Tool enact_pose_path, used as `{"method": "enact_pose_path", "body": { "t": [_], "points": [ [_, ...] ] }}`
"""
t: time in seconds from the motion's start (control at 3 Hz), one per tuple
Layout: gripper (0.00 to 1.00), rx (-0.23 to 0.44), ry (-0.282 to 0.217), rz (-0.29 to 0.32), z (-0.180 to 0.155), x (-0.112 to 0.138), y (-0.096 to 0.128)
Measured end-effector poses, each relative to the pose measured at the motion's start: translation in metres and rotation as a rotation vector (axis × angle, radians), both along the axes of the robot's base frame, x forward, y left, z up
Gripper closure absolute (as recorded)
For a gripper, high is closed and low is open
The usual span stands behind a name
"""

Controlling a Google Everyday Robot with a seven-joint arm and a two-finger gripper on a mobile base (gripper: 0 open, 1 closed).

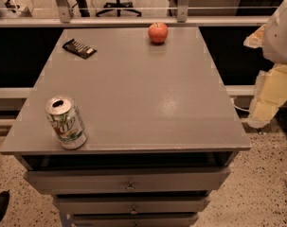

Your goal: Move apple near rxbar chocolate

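The apple [158, 32] is small, round and red-orange, and stands near the far edge of the grey table top [143, 93], right of centre. The rxbar chocolate [79, 48], a thin flat dark bar with a pale end, lies at the far left of the table, well apart from the apple. My arm's white housing [281, 32] and my gripper [268, 96] are at the right edge of the view, beside the table and off it, far from both objects.
An open silver-and-green soda can [66, 122] stands upright at the table's front left corner. The table has drawers [129, 181] below its front edge. A rail [133, 20] runs behind the table. Speckled floor surrounds it.
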State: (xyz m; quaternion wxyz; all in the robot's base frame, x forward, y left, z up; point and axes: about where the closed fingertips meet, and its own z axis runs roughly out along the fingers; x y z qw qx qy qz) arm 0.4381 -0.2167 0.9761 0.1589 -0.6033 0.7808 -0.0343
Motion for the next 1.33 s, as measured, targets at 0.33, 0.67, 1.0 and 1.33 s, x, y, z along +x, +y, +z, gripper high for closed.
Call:
{"method": "enact_pose_path", "body": {
  "t": [0.33, 0.67, 1.0, 1.33],
  "points": [
    [0.00, 0.000, 0.000, 0.000, 0.000, 0.000, 0.000],
    [0.00, 0.021, -0.042, 0.003, -0.006, 0.019, -0.002],
    [0.00, 0.095, -0.122, 0.000, -0.015, 0.067, 0.002],
    [0.00, 0.217, -0.226, -0.009, -0.017, 0.136, 0.018]
  ]
}}
